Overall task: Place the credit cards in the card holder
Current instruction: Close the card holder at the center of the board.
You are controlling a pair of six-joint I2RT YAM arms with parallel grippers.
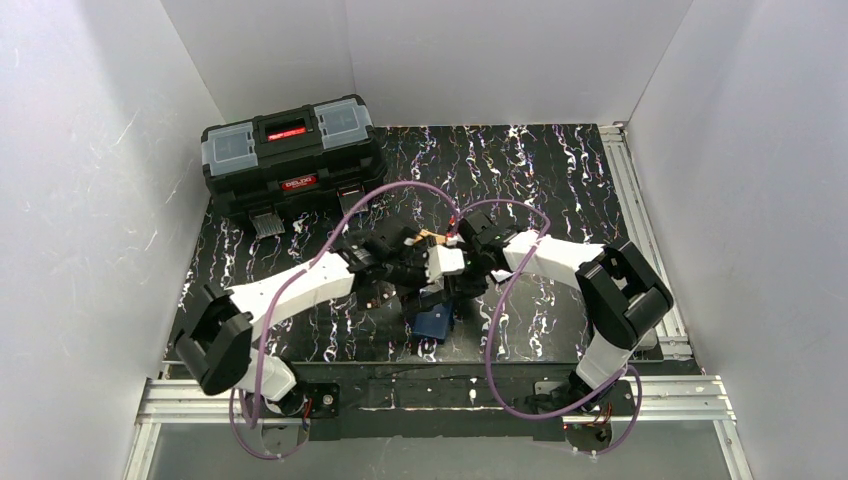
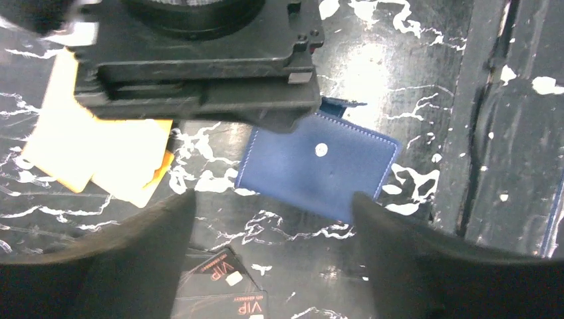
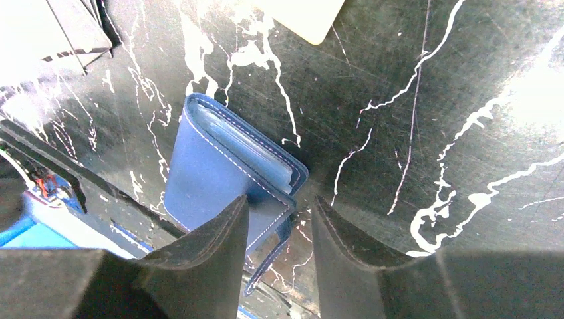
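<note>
Navy blue card holder, folded, snap stud facing up, flat on the black, white-veined table. In the top view it sits at 6 o'clock from the table's middle, close to the near edge, under the two wrists where they meet.

Orange-yellow cards: overlapping, flat on the table at 9 o'clock of the holder, apart from it, partly hidden under the right arm's black body.

Black VIP cards: at 7 o'clock of the holder.

Left gripper: jaws spread wide, nothing between them, holder just ahead of the tips.

Right gripper: jaws part-way apart, astride the holder's corner. One finger overlaps the cover; contact not clear. The other stands clear, bare table showing beside it. The holder's edge gapes slightly.

Pale card: one corner only, at 12 o'clock of the right wrist view.

Black toolbox: 10 o'clock of the table, well apart.
</note>
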